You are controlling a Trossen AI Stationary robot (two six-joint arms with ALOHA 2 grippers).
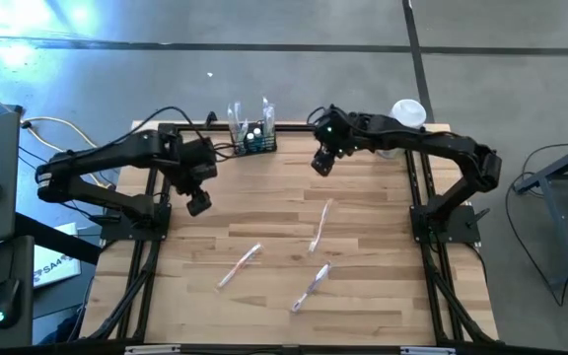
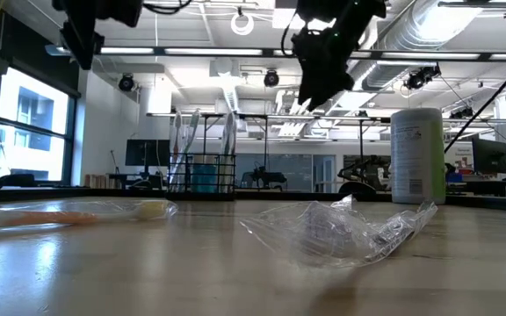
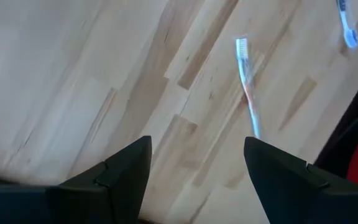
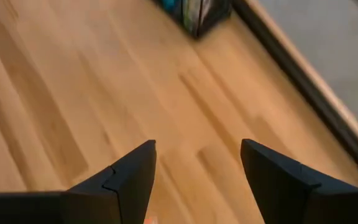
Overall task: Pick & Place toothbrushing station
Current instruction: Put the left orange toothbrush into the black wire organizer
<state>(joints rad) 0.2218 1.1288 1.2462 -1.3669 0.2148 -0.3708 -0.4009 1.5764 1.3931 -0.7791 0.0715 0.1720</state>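
The toothbrushing station (image 1: 252, 140) is a small black rack standing on its base at the table's far edge, with a few toothbrushes upright in it. It also shows in the low view (image 2: 202, 171) and the right wrist view (image 4: 194, 11). My right gripper (image 1: 323, 163) hangs open above the table, right of the rack and slightly nearer, its fingers (image 4: 197, 146) tilted down with nothing between them. My left gripper (image 1: 198, 202) hangs open over the table's left part, clear of the wood (image 3: 196, 146). One wrapped toothbrush (image 3: 247, 87) lies beyond its fingers.
Three wrapped toothbrushes lie on the wood: one mid-table (image 1: 319, 227), one near left (image 1: 239, 266), one near centre (image 1: 310, 288). In the low view their clear wrappers show close up (image 2: 341, 230). A tall white cylindrical container (image 1: 409, 113) stands at the far right corner.
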